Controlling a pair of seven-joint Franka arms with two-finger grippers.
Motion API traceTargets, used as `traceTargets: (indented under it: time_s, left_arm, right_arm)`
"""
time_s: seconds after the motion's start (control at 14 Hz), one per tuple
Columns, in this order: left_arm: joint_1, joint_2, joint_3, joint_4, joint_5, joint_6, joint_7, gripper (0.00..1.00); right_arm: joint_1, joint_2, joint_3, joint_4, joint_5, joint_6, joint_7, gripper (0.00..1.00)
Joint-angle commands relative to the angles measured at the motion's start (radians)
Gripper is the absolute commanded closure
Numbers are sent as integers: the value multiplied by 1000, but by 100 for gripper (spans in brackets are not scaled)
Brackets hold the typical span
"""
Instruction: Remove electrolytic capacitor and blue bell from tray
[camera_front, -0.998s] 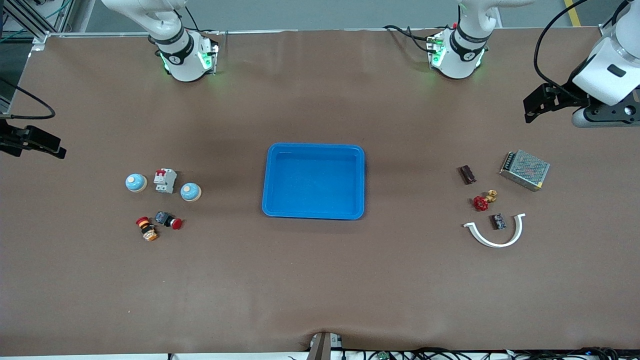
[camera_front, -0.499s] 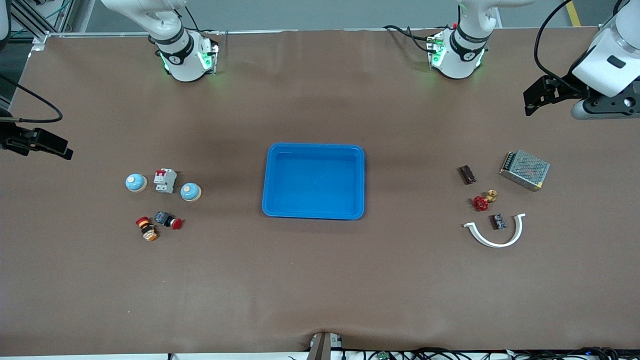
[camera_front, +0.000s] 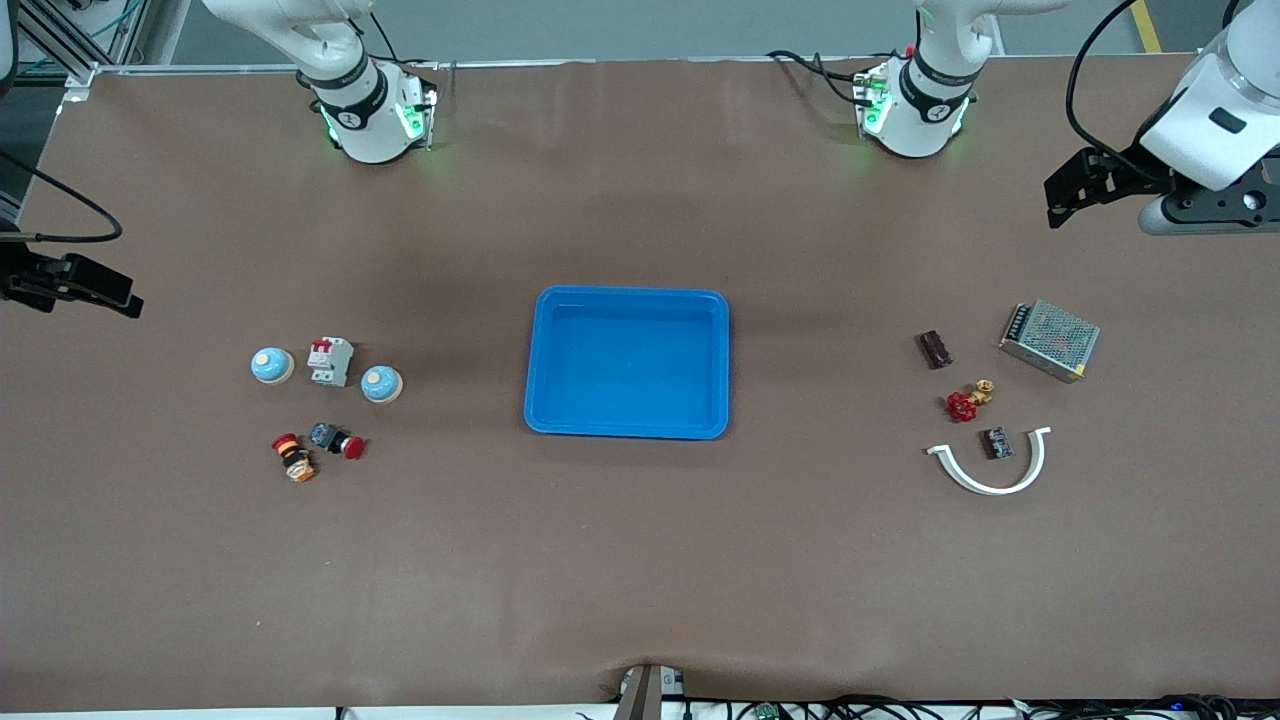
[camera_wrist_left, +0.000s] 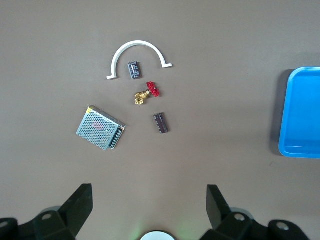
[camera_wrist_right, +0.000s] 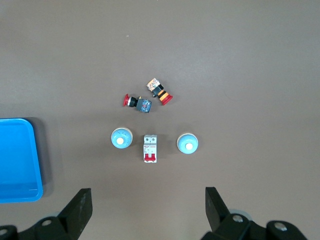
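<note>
Capacitor (camera_front: 935, 349) lies on the worktop (camera_front: 640, 560) toward the left arm's end, just beside a red-handled valve (camera_front: 966, 402) and near a mesh-cased power supply (camera_front: 1049, 340). Two blue bells (camera_front: 272, 365) (camera_front: 381, 383) flank a circuit breaker (camera_front: 330, 361) toward the right arm's end, the blue tray (camera_front: 628, 300) between the groups. Left gripper (camera_wrist_left: 149, 205) hangs spread over its cluster; right gripper (camera_wrist_right: 148, 205) hangs spread over the bells.

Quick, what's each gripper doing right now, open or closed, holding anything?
Left gripper: open, empty, up over the table at the left arm's end.
Right gripper: open, empty, up over the table at the right arm's end.
</note>
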Motion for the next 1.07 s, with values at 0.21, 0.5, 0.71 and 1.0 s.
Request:
traceTargets:
  time_s: [0.21,0.5,0.71,1.0]
  left_arm:
    - [7,-29,-2,-23,-18,10,10,0]
    - [8,-31,-2,-25,-18,11,13,0]
    - [8,-32,-2,-25,-18,15,14,0]
    - [8,-32,-1,-22,-18,16,17,0]
  right_arm:
    - [-6,12,2,30,-12,-16,-15,0]
    - [-16,12,0,29,-10,-26,-33,0]
    - [-40,13,16,29,-1,-26,-37,0]
    - [-56,13,34,29,-1,-26,-35,0]
